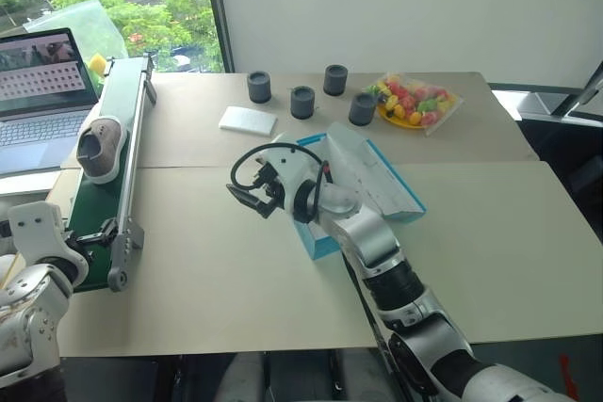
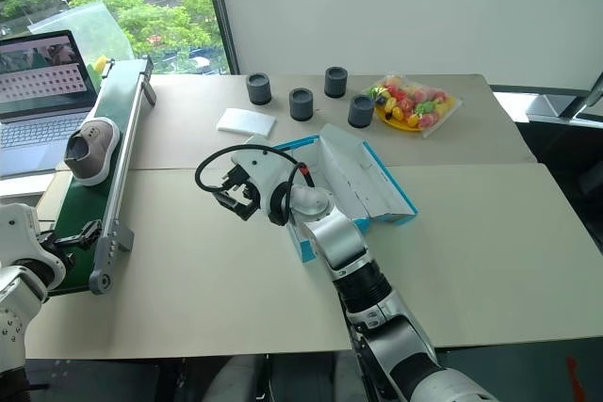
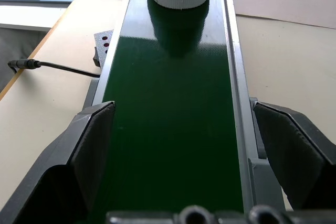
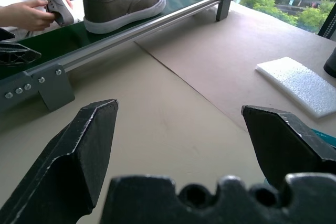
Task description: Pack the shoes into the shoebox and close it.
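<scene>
One grey sneaker (image 1: 99, 148) with a pale sole lies on the green conveyor belt (image 1: 113, 176) at the left. It is also visible as the sneaker (image 4: 123, 1). Beside it, a person's hand (image 4: 29, 14) holds a second shoe (image 4: 58, 4). The turquoise shoebox (image 1: 318, 244) stands open mid-table, its white-lined lid (image 1: 372, 171) leaning back. My right gripper (image 1: 247, 197) is open and empty, just left of the box and facing the belt. At the belt's near end my left gripper (image 3: 184, 129) is open and empty. One finger (image 3: 92, 140) sits on each side of the belt.
Several dark grey cups (image 1: 302, 101) and a white foam pad (image 1: 248, 120) sit behind the box. A bag of colourful pieces on a yellow plate (image 1: 415, 101) lies at the back right. A laptop (image 1: 42, 91) is at the far left, beyond the belt.
</scene>
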{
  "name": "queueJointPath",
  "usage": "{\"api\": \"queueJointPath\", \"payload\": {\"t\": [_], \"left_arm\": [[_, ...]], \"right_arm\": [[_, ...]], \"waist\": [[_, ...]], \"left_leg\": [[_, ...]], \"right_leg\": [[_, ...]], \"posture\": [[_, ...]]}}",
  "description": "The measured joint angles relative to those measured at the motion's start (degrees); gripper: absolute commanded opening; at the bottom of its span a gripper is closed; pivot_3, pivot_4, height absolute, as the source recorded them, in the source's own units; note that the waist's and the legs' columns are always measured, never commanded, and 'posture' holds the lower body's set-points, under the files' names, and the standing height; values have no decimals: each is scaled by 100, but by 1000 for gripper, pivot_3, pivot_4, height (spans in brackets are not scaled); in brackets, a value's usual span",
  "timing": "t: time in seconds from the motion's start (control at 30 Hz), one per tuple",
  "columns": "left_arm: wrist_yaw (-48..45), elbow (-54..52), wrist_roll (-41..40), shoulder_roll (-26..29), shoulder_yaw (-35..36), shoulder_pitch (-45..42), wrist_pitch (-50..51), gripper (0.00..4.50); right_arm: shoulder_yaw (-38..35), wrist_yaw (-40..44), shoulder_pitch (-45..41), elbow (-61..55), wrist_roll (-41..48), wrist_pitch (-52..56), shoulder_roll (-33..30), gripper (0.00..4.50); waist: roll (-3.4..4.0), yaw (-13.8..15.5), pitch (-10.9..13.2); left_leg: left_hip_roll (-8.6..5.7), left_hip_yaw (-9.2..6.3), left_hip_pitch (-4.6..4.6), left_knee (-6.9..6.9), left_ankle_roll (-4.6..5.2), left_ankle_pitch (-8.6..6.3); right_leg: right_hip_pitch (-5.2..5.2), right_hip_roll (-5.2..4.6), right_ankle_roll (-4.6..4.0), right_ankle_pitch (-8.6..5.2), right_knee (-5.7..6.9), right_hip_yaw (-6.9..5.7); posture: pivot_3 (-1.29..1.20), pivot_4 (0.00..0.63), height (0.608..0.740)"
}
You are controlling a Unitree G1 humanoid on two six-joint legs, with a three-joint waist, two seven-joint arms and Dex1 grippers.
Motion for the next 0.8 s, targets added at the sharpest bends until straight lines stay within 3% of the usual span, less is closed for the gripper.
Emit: {"api": "queueJointPath", "payload": {"t": [0.07,0.13,0.4,0.8], "left_arm": [[0,47,2,4,-19,-2,0,4500],[0,47,1,21,-19,-71,-3,4500],[23,49,4,20,-21,-71,-2,4500],[281,186,3,21,107,-67,636,4500]], "right_arm": [[1,-4,58,48,-4,0,0,4467],[-19,-19,4,2,-5,-3,5,4467],[-9,-27,7,-5,-5,-4,71,4467],[-35,-65,7,-4,3,-4,120,4467]], "waist": [[-30,1,-255],[-52,-19,-340],[-108,-20,-481],[-118,-71,-539]], "left_leg": [[0,8,-14,-25,-28,-8],[2,10,6,-28,-33,-12],[56,28,59,-18,-41,-8],[82,52,73,-22,-51,-13]], "right_leg": [[-32,2,1,-2,2,9],[-6,7,1,-2,-13,10],[28,75,-32,23,-13,33],[23,99,-45,31,-9,57]], "posture": [[0,0,740],[0,0,740],[0,0,740],[0,0,740]]}}
